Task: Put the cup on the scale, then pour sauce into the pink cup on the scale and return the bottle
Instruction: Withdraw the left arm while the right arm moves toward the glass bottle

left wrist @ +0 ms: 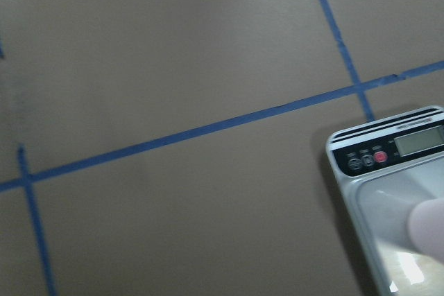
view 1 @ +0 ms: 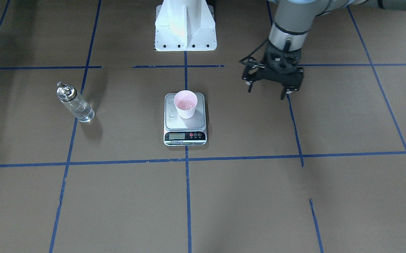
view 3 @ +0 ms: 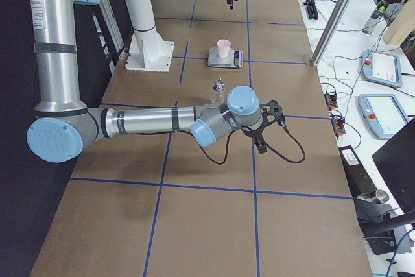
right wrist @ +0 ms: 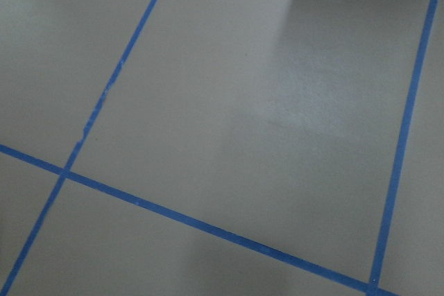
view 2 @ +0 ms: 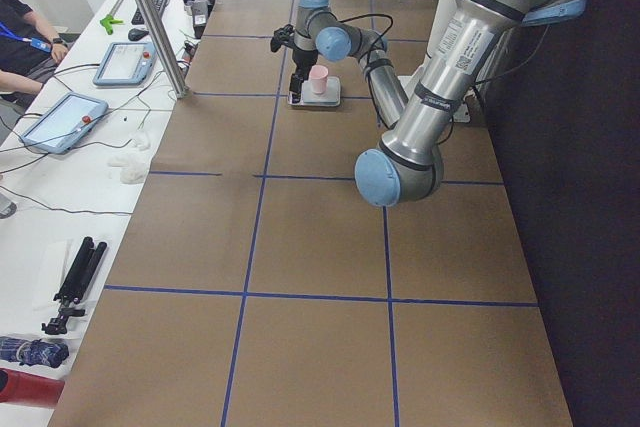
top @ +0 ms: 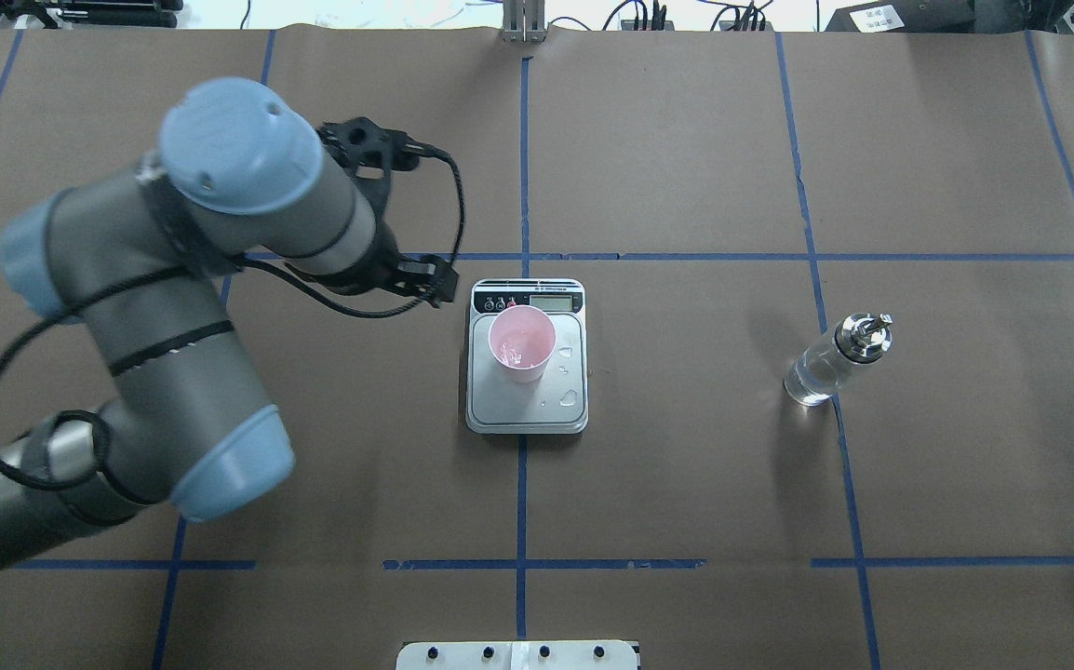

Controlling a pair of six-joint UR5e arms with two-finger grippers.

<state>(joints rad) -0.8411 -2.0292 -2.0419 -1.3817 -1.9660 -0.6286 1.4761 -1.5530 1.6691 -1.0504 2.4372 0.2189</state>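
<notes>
The pale pink cup (view 1: 185, 104) stands upright on the scale (view 1: 185, 137), toward its back half, with a little clear liquid in its bottom. Droplets lie on the platform (top: 567, 402). The glass bottle (view 1: 74, 103) with its metal spout stands upright on the table, apart from the scale, with clear sauce in it. My left gripper (view 1: 267, 92) hangs open and empty beside the scale, well apart from the cup. My right gripper (view 3: 267, 126) shows only in the exterior right view, near the bottle (view 3: 219, 90); it is open.
Brown paper with blue tape lines covers the table (top: 686, 484). The white robot base (view 1: 185, 28) stands behind the scale. Tablets and cables lie on the side bench (view 3: 382, 89). The left wrist view shows the scale's corner (left wrist: 374, 171).
</notes>
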